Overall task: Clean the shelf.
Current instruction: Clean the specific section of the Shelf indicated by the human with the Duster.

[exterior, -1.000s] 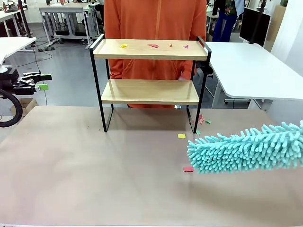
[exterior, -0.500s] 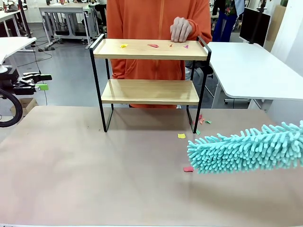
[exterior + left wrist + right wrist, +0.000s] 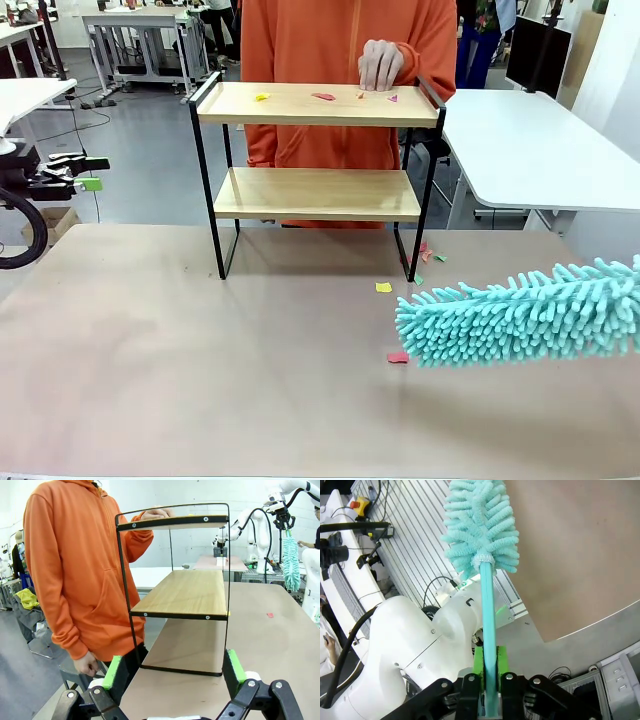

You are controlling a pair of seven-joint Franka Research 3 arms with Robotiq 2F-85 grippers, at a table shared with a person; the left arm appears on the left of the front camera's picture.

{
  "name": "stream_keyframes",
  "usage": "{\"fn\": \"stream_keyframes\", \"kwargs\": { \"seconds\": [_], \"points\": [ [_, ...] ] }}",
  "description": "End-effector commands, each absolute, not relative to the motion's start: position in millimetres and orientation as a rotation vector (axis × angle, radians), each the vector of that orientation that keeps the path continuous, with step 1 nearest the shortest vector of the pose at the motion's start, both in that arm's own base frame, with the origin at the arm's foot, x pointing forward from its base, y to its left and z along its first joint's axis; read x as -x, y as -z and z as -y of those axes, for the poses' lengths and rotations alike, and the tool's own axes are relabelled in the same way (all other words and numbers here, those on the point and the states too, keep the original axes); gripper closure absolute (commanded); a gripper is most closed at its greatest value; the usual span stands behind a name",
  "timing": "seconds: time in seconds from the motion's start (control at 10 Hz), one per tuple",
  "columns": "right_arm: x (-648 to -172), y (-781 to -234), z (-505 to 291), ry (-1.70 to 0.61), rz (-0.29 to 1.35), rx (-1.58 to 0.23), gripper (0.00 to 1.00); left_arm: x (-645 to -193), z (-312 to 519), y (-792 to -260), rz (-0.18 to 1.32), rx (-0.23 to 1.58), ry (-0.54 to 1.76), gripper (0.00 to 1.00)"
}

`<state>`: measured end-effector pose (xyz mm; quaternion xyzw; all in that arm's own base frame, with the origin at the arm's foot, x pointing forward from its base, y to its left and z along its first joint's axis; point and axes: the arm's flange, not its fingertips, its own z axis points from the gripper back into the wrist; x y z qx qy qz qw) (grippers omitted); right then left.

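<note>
Four paper scraps (image 3: 323,97) on the top board of the shelf (image 3: 318,192), far middle of the table (image 3: 150,350) | right jaws pinching the duster (image 3: 520,315) handle, left jaws spread, idle | advice: lift the fluffy head above the rail, sweep lengthwise, mind the person's hand (image 3: 380,65) there

One shelf (image 3: 316,193), two wooden boards on it. Up top that's four paper scraps: a yellow scrap (image 3: 261,97), a red scrap (image 3: 323,97), an orange scrap (image 3: 360,96), a pink scrap (image 3: 393,98). On the table (image 3: 150,350), at least five loose bits (image 3: 384,287); the cluster by the shelf leg is too small to split. One teal duster (image 3: 520,322). One person (image 3: 340,40), with two hands: a raised hand (image 3: 380,65) and a lowered hand (image 3: 90,663). Two grippers: left gripper (image 3: 173,669) and right gripper (image 3: 489,662).
</note>
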<state>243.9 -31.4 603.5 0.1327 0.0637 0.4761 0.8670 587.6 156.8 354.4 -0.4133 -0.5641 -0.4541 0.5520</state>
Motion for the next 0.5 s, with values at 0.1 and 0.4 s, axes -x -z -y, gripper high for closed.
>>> {"fn": "stream_keyframes", "kwargs": {
  "seconds": [0.1, 0.4],
  "points": [
    [-242.9, -603.1, 31.8, -0.994, -0.117, -0.296, 0.87, -585.8, -155.6, -357.5, 1.345, 0.965, 1.076, 0.0],
    [-242.9, -603.1, 31.8, -0.994, -0.117, -0.296, 0.87, -585.8, -155.6, -357.5, 1.345, 0.965, 1.076, 0.0]
  ]
}}
